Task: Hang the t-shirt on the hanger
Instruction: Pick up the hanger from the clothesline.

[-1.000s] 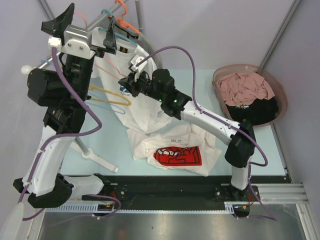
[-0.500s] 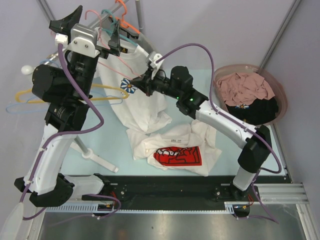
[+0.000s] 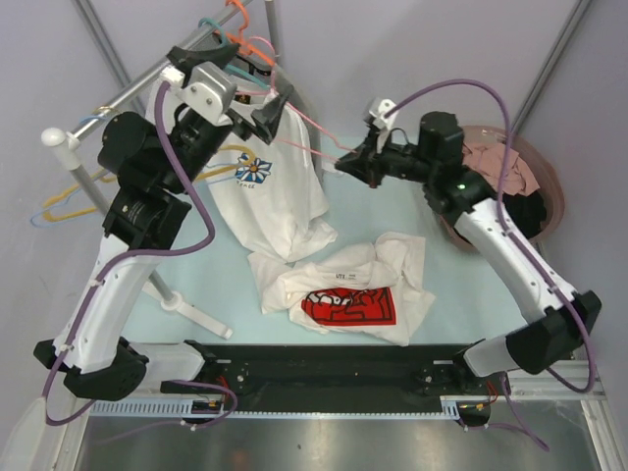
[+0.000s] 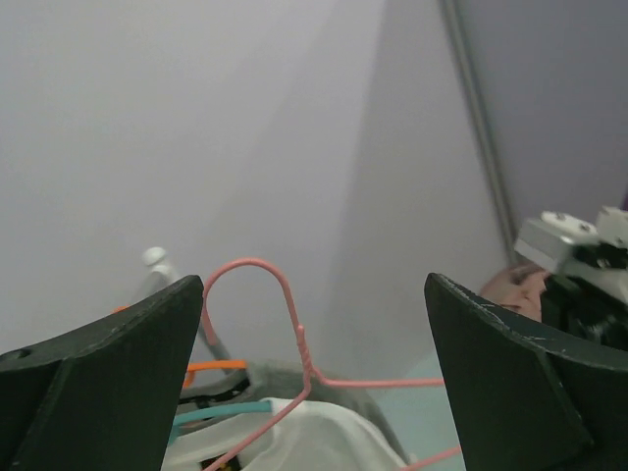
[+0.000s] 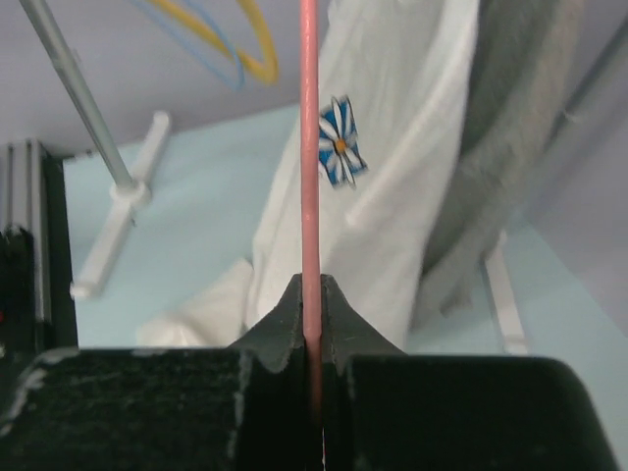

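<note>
Pale-pink hanger wire is pinched in the right gripper, whose two fingers are clenched tight on the thin rod with no gap showing between them. From above, that gripper is held in the air over the far middle of the worktop, and the hanger's wire stretches from it leftward toward the rack. The hanger's curved hook shows between the fingers of the left gripper, which is spread wide and grasps nothing; I cannot tell whether either finger touches the wire. That left gripper is raised high beside the metal rail over the far-left corner.

Just beneath it a daisy-print shirt hangs from the rack, its hem pooling on the worktop. Teal and orange hangers crowd the rail's far end, and a yellow hanger dangles nearer the left edge.

The t-shirt lies crumpled near the middle of the near edge, red print facing up, touching the daisy shirt's hem and well apart from both grippers. A basket of clothes sits at the far-right corner.
</note>
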Controlling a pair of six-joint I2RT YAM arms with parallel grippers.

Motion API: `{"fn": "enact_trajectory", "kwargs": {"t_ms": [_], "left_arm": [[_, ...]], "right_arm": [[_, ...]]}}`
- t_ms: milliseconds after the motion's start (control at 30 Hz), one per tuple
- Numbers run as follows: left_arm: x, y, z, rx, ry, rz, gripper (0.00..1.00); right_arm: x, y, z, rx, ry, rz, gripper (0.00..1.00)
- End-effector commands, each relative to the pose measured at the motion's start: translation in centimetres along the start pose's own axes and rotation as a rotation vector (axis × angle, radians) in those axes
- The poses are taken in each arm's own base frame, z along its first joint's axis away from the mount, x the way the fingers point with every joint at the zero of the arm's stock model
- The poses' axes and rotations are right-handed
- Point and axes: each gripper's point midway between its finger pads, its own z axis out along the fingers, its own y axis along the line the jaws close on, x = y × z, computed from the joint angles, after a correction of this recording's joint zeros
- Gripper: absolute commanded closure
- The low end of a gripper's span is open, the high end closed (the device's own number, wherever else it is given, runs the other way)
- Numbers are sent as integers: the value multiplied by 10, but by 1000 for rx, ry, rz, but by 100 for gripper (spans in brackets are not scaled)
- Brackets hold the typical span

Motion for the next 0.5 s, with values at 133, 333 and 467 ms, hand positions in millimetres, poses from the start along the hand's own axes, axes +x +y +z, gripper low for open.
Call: {"fn": "enact_trajectory", "kwargs": {"t_ms": [133,333,467], "left_arm": [[20,-97,-9,460,-25,-194,0],[96,-143,-35,640,142,-156,4],[155,-165,-69,716,244,-110,8]], "right_arm": [[67,17,-141,-45,311,26,100],[100,34,-221,-17,408,10,100],[110,51,-239,-22,434,21,100]]}}
